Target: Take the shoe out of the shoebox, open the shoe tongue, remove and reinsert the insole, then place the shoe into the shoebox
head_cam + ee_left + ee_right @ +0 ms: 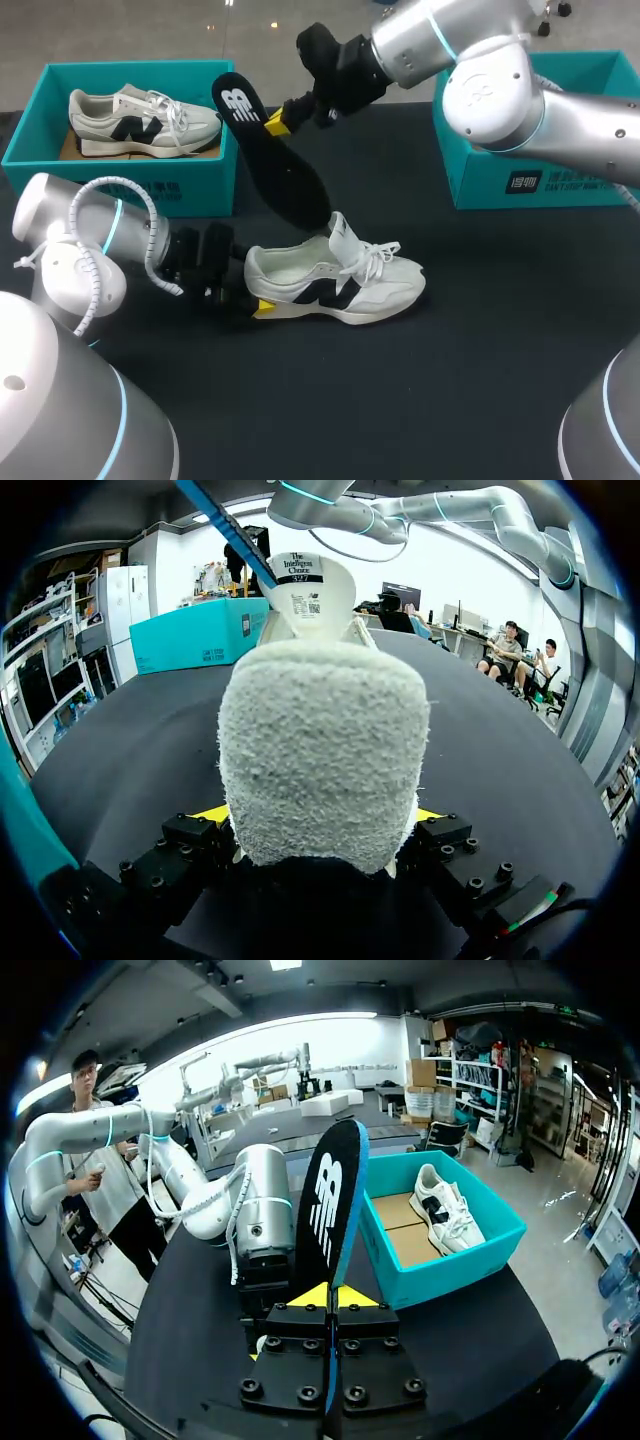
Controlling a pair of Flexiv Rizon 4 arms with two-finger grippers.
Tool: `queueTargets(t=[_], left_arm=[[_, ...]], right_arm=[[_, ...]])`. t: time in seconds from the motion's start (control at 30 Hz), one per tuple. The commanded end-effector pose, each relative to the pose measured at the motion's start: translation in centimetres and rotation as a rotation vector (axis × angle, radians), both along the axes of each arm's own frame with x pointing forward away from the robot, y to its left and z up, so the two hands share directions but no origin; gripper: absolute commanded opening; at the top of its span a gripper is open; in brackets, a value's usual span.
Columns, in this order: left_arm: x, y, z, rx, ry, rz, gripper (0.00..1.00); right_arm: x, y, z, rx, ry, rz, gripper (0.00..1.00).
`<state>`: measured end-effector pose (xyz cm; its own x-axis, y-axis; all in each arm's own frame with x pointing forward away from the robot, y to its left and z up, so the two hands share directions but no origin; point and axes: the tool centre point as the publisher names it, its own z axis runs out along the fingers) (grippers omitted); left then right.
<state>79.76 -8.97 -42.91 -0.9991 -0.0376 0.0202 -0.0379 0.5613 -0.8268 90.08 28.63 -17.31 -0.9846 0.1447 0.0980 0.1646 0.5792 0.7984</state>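
A white shoe with a black logo (350, 285) lies on its sole mid-table, toe to the right. My left gripper (255, 297) is at its heel, shut on it with a finger on each side. In the left wrist view the fuzzy heel (320, 750) fills the space between the fingers of this gripper (320, 820), and the tongue (310, 595) stands up ahead. My right gripper (280, 120) is shut on the black insole (285, 175), which hangs slanted with its lower end just above the shoe's opening. The insole (330, 1200) stands edge-on between the right gripper's (330, 1298) yellow tips.
A teal shoebox (120, 190) at the back left holds a second white shoe (145, 120). Another teal box (530, 180) stands at the back right under my right arm. The same left shoebox (440, 1260) shows beside the insole in the right wrist view.
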Motion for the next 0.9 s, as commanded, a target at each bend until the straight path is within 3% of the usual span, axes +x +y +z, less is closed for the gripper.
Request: queueTargets(t=[0.03,0.23,0.53,0.77,0.9], left_arm=[[-0.1,0.0,-0.3,0.000,-0.001,0.001,0.00],[-0.1,0.0,-0.3,0.000,-0.001,0.001,0.00],[-0.1,0.0,-0.3,0.000,-0.001,0.001,0.00],[-0.1,0.0,-0.3,0.000,-0.001,0.001,0.00],[-0.1,0.0,-0.3,0.000,-0.001,0.001,0.00]], right_arm=[[0.4,0.1,0.1,0.021,0.019,-0.013,0.00],[1.7,-0.9,3.1,0.157,0.103,-0.057,0.00],[2.9,-3.9,8.5,0.195,0.156,-0.040,0.00],[2.1,-7.3,11.3,0.233,0.177,-0.061,0.00],[0.5,-9.2,12.1,0.255,0.170,-0.092,0.00]])
